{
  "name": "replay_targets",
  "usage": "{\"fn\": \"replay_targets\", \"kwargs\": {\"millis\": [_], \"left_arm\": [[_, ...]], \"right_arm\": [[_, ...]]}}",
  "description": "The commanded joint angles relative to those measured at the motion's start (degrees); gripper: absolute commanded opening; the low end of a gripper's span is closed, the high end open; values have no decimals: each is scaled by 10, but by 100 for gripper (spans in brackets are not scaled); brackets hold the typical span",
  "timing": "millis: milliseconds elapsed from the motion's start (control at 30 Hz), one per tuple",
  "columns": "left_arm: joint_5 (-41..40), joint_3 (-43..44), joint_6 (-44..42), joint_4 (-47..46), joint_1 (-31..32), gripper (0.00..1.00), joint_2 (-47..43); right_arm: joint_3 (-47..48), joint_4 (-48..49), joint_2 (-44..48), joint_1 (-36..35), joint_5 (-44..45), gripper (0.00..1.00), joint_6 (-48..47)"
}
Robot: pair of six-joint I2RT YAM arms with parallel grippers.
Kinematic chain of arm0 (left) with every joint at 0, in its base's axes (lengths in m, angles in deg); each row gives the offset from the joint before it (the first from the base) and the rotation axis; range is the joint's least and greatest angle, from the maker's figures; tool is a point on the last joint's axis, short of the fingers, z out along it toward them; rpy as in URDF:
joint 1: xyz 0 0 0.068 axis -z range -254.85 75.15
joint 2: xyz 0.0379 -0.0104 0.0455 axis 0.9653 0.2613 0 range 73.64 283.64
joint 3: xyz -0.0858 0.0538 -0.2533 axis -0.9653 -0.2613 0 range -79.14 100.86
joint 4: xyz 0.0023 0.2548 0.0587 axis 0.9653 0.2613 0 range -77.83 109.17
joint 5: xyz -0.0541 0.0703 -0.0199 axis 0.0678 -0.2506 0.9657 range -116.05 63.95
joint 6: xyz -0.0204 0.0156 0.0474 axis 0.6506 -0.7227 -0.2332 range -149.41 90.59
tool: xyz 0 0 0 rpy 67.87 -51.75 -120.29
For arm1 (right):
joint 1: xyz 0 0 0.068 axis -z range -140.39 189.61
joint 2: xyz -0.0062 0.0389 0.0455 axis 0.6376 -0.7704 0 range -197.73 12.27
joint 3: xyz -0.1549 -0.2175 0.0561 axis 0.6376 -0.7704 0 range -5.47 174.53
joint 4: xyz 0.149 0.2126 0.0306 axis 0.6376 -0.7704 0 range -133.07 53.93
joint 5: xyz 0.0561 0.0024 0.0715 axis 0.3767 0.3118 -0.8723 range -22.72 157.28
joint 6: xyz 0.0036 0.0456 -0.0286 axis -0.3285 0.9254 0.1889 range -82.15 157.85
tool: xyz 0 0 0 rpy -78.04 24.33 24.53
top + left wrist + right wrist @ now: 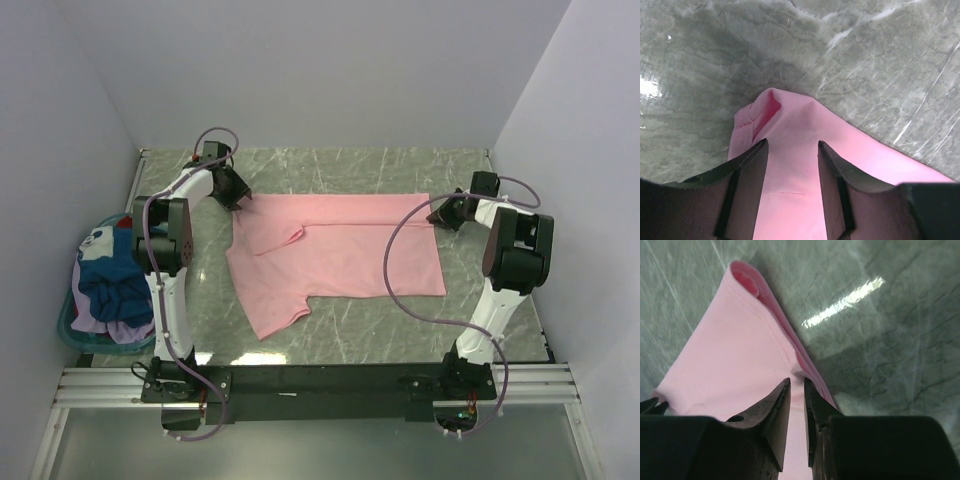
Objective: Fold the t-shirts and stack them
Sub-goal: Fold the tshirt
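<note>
Left tool at the far left corner of the pink shirt, down on the cloth; fingers spread wide, astride that corner, pink cloth between and beneath them, a small raised fold just ahead of the tips. Right tool at the far right corner of the same shirt; fingers pressed almost together, pinching the doubled edge of the cloth, only a thin slit between them.

Two tools, one at each far corner. One pink shirt out on the table. One basket at the table's left edge, beside the left arm, well apart from the pink shirt. Inside it, bunched shirts: blue, white and purple cloth showing, too tangled for a count.

Pink shirt plain, light, short-sleeved, across the middle of the table, lengthwise from left to right. A crease line along the far side, parallel to the far edge, with a little loose flap near its left end. One sleeve out toward the near left. Mostly flat, few wrinkles, right end square
</note>
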Motion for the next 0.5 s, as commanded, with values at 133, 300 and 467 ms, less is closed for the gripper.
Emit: {"fn": "replay_targets", "kwargs": {"millis": [133,300,467], "left_arm": [[-27,12,-22,31,-12,53,43],[-19,34,-20,44,-12,64,16],[-34,38,-19,53,-11,77,-59]], "right_arm": [[56,-28,-19,15,55,25,-23],[63,-38,7,13,48,31,-25],[47,-72,96,-6,88,46,-43]]}}
